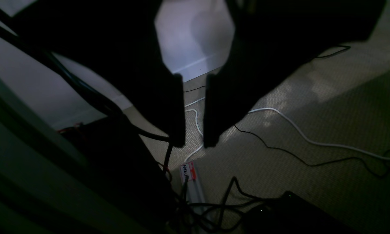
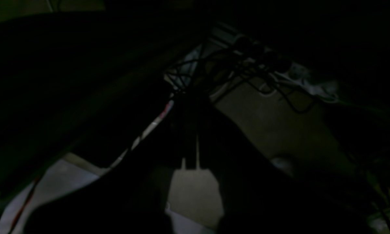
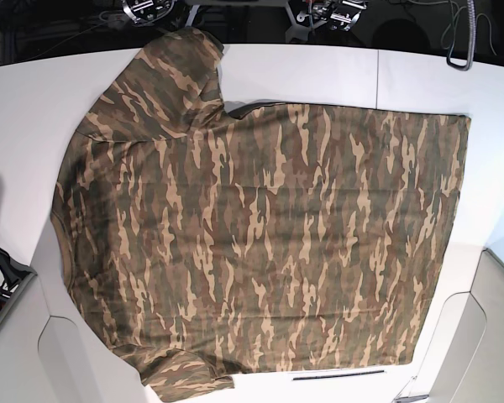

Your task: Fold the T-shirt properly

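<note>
The camouflage T-shirt [image 3: 260, 227] lies spread flat on the white table [image 3: 319, 71], hem to the right and one sleeve [image 3: 176, 75] pointing to the far edge. Neither gripper shows in the base view. In the left wrist view my left gripper [image 1: 194, 143] hangs off the table over carpeted floor. Its dark fingers [image 1: 178, 110] stand a little apart with nothing between them. The right wrist view is very dark. My right gripper [image 2: 195, 143] shows there only as black shapes that close to a thin slit, away from the shirt.
White and black cables [image 1: 295, 130] and a power strip [image 1: 191, 182] lie on the carpet below the left gripper. The arm mounts [image 3: 151, 10] stand at the table's far edge. A grey recessed panel [image 3: 462, 336] sits at the front right corner.
</note>
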`<move>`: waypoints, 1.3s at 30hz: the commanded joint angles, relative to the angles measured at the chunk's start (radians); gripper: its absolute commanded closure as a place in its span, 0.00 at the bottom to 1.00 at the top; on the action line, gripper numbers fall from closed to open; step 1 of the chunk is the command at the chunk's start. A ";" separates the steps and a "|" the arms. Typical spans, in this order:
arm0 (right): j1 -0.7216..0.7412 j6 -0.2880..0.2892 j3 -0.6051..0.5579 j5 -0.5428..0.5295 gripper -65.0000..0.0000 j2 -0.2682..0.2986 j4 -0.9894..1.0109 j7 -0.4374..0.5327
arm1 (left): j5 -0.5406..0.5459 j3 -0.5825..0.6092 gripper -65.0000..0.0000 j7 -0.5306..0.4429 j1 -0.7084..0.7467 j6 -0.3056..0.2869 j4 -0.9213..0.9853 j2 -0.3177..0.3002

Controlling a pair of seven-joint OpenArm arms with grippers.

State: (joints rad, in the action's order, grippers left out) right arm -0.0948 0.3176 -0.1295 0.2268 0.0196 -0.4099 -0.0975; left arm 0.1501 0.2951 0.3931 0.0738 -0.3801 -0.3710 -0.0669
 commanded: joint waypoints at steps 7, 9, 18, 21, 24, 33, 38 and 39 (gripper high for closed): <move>-0.002 0.028 -0.002 0.002 1.00 0.002 -0.010 0.008 | 0.002 0.001 0.84 0.008 -0.001 -0.013 -0.006 0.000; -0.003 0.028 -0.002 0.002 1.00 0.002 -0.010 0.008 | 0.002 0.001 0.84 0.008 -0.001 -0.013 -0.006 0.000; -0.003 0.028 -0.002 0.002 1.00 0.002 -0.010 0.008 | 0.002 0.001 0.84 0.008 0.010 -0.013 -0.009 0.000; -0.003 0.028 -0.002 0.002 1.00 0.002 -0.010 0.008 | 0.002 0.001 0.84 0.007 0.016 -0.013 -0.009 0.000; -0.006 0.028 -0.002 0.002 1.00 0.002 -0.010 0.008 | 0.002 0.001 0.84 0.008 0.019 -0.013 -0.009 0.000; -0.059 0.029 -0.002 0.002 1.00 0.010 -0.010 0.008 | 0.003 0.001 0.84 0.039 0.062 -0.013 -0.011 -0.012; -0.121 0.106 -0.002 0.001 1.00 0.060 -0.042 0.008 | 0.002 0.001 0.84 0.038 0.140 -0.014 -0.103 -0.058; -0.135 0.124 -0.002 0.000 1.00 0.072 -0.058 0.008 | 0.002 0.001 0.84 0.038 0.159 -0.014 -0.135 -0.071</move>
State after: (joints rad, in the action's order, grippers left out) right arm -0.2245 0.4316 -0.1314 0.2306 0.0860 -0.4625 -0.0948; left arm 0.1497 0.2951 0.4252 0.2306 -0.3824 -0.5014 -0.1349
